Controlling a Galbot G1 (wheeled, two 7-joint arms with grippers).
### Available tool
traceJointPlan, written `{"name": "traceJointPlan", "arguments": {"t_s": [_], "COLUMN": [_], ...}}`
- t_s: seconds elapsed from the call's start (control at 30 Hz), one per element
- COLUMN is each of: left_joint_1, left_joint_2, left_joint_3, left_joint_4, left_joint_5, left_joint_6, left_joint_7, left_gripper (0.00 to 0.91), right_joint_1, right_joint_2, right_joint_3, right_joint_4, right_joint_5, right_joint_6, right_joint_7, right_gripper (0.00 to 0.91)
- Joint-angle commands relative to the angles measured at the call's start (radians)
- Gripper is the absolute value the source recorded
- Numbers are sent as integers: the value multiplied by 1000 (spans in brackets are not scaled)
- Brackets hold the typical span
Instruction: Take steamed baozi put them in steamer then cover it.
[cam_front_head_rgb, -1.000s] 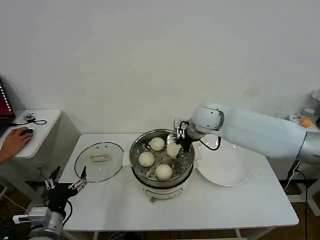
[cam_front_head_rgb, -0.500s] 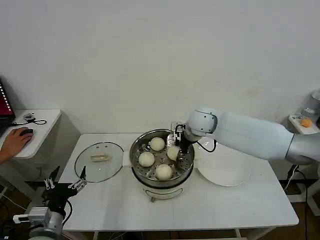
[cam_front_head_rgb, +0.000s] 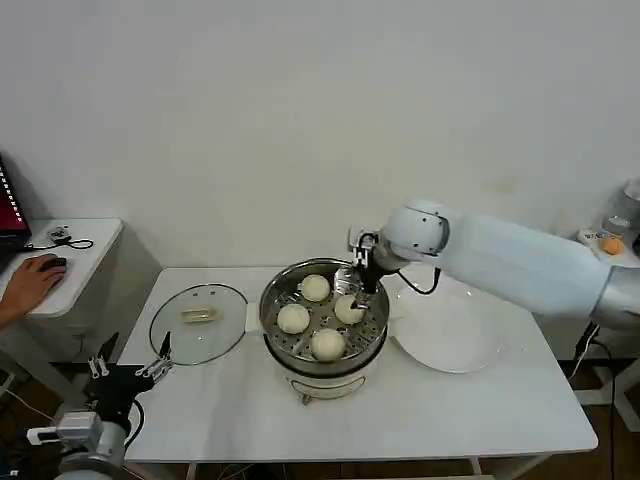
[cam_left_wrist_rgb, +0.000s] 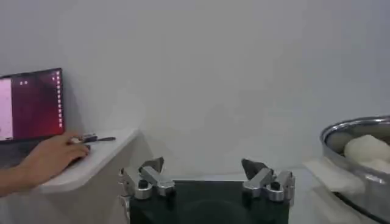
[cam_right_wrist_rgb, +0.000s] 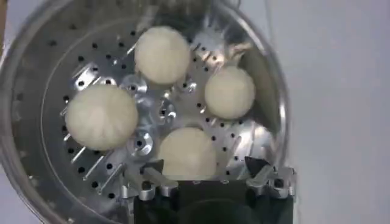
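Hovering with open, empty fingers over the right side of the steamer (cam_front_head_rgb: 323, 318), the right gripper (cam_front_head_rgb: 358, 283) has nothing to carry because all four buns (cam_right_wrist_rgb: 187, 151) sit inside, while the lid (cam_front_head_rgb: 199, 322) lies on the table (cam_front_head_rgb: 480, 410) at the left, near the open, idle left gripper (cam_front_head_rgb: 130, 372).

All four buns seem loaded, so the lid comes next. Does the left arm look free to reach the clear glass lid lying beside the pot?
Probably yes. The round clear glass lid lies bare on the white table, and the open left pincer waits nearby, off the table's corner.
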Motion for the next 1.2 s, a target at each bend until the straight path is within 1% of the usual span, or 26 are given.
{"name": "traceJointPlan", "arguments": {"t_s": [0.03, 0.07, 0.1, 0.13, 0.17, 0.2, 0.23, 0.27, 0.3, 0.33, 0.37, 0.4, 0.43, 0.47, 0.5, 0.53, 0.6, 0.67, 0.73, 0.77, 0.8, 0.87, 1.0, 1.13, 1.2], "left_joint_1": [-17, -21, -25, -31, -33, -36, -38, -39, -41, -43, -45, -49, -52, -54, -55, -55, -53, -54, -55, -55, -55, -54, -54, -109, -137], "left_joint_2": [-4, -5, -6, -5, -3, -3, -2, -1, 3, 4, 4, 5, 4, 3, 3, 4, 10, 15, 21, 24, 30, 39, 69, 103, 124], "left_joint_3": [18, 19, 21, 25, 27, 29, 30, 33, 35, 36, 37, 41, 45, 47, 50, 53, 56, 58, 56, 55, 53, 40, 38, 57, 88], "left_joint_4": [28, 36, 45, 56, 61, 71, 75, 77, 85, 96, 101, 110, 119, 124, 133, 140, 159, 172, 194, 200, 221, 249, 303, 412, 462], "left_joint_5": [1, 5, 11, 12, 12, 16, 17, 19, 28, 35, 43, 56, 64, 77, 97, 122, 182, 256, 373, 407, 519, 725, 1021, 1216, 1254], "left_joint_6": [-19, -30, -42, -46, -50, -53, -51, -51, -55, -59, -63, -70, -74, -78, -86, -96, -118, -139, -171, -183, -212, -253, -302, -330, -336], "left_joint_7": [-2, -1, 3, 4, 5, 8, 6, 5, 8, 10, 11, 14, 15, 16, 16, 18, 25, 25, 28, 28, 24, 33, 48, 46, 34], "left_gripper": [907, 907, 907, 907, 907, 907, 907, 907, 907, 907, 907, 907, 907, 907, 907, 907, 907, 907, 907, 907, 907, 907, 907, 907, 907], "right_joint_1": [-272, -376, -466, -543, -638, -763, -867, -936, -1049, -1125, -1176, -1242, -1324, -1362, -1420, -1472, -1558, -1640, -1720, -1740, -1781, -1846, -1930, -1975, -1994], "right_joint_2": [-237, -259, -272, -279, -282, -277, -253, -245, -200, -168, -150, -111, -56, -36, 14, 68, 142, 220, 275, 285, 311, 334, 370, 377, 380], "right_joint_3": [320, 387, 464, 552, 610, 708, 829, 873, 1047, 1119, 1169, 1247, 1372, 1414, 1490, 1558, 1676, 1790, 1859, 1878, 1907, 1931, 1969, 1983, 1990], "right_joint_4": [257, 281, 296, 310, 319, 333, 341, 343, 344, 346, 344, 338, 332, 329, 321, 319, 326, 337, 348, 352, 361, 371, 394, 409, 420], "right_joint_5": [33, 8, -22, -53, -113, -133, -148, -176, -235, -262, -274, -313, -349, -360, -399, -429, -438, -443, -394, -374, -352, -327, -308, -309, -307], "right_joint_6": [138, 174, 229, 266, 325, 362, 366, 389, 425, 442, 468, 506, 550, 571, 641, 669, 743, 804, 842, 850, 869, 885, 909, 923, 923], "right_joint_7": [526, 597, 637, 682, 716, 758, 779, 778, 764, 759, 758, 747, 719, 712, 686, 663, 639, 594, 555, 546, 531, 519, 517, 529, 533], "right_gripper": [907, 907, 907, 907, 907, 907, 907, 907, 907, 907, 907, 907, 907, 907, 907, 907, 907, 907, 907, 907, 907, 907, 907, 907, 907]}}
